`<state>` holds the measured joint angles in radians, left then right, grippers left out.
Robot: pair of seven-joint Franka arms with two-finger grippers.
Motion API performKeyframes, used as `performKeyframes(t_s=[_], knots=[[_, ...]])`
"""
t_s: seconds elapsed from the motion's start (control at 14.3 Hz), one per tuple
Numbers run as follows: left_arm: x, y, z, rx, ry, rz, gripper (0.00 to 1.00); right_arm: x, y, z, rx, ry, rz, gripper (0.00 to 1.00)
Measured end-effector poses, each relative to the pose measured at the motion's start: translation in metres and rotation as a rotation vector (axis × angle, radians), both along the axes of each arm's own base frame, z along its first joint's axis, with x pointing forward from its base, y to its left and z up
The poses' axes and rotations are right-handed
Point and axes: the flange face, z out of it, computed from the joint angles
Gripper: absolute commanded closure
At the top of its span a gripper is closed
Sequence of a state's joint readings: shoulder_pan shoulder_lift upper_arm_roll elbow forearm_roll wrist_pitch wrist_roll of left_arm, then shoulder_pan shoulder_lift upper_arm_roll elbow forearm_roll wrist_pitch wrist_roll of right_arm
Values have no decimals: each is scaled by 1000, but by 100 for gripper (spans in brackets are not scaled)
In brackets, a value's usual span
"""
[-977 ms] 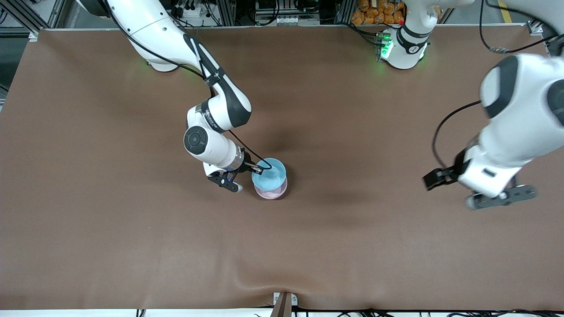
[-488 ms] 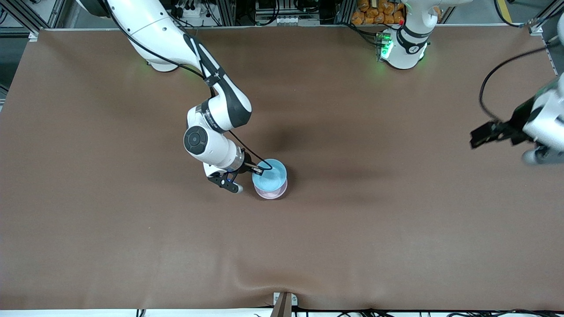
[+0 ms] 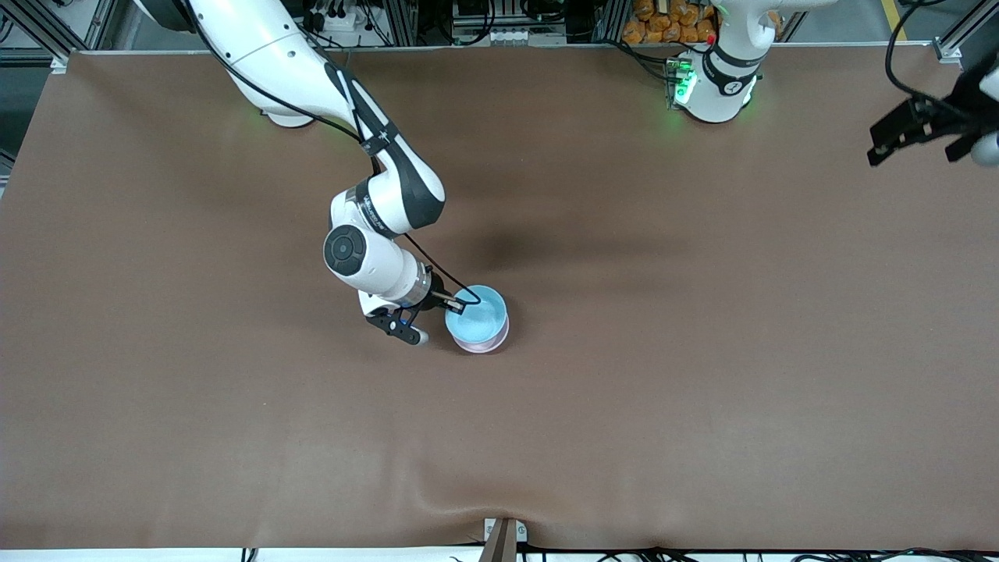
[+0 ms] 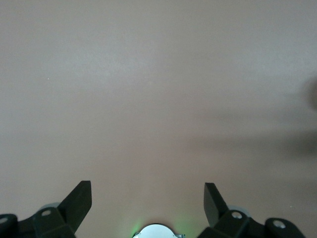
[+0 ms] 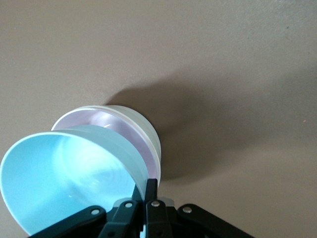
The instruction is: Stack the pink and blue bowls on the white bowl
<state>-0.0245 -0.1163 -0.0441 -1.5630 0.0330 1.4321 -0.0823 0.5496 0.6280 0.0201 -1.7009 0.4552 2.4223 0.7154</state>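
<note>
In the front view, the blue bowl (image 3: 478,311) is held by its rim in the right gripper (image 3: 451,300), over the pink bowl (image 3: 482,339) near the table's (image 3: 702,390) middle. The left gripper (image 3: 925,133) is raised over the left arm's end.

In the left wrist view, its fingers (image 4: 77,202) are seen spread wide over bare cloth.

In the right wrist view, the jaws are pinched on the tilted blue bowl, with pink nested in the white bowl (image 5: 143,130).
</note>
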Motion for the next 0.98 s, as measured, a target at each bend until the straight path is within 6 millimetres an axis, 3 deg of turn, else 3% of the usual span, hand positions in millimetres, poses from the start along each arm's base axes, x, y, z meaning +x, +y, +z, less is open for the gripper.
performKeyframes(t_s=[0.28, 0.42, 0.49, 0.56, 0.63, 0.98], knots=[[11, 12, 0, -5, -32, -27, 0, 4, -2, 1, 0, -6, -5, 100], [18, 27, -5, -7, -25, -66, 0, 3, -1, 0, 0, -4, -4, 100], [21, 33, -8, -7, -20, -74, 0, 3, -1, -2, -1, -2, -3, 74], [23, 37, -10, -8, -17, -75, 0, 3, -1, -3, -2, -1, -3, 13], [24, 38, -11, -8, -16, -74, 0, 3, -1, -3, -2, -1, -3, 0], [26, 41, -14, -12, -10, -67, 0, 12, -9, 3, 2, -14, -18, 0]])
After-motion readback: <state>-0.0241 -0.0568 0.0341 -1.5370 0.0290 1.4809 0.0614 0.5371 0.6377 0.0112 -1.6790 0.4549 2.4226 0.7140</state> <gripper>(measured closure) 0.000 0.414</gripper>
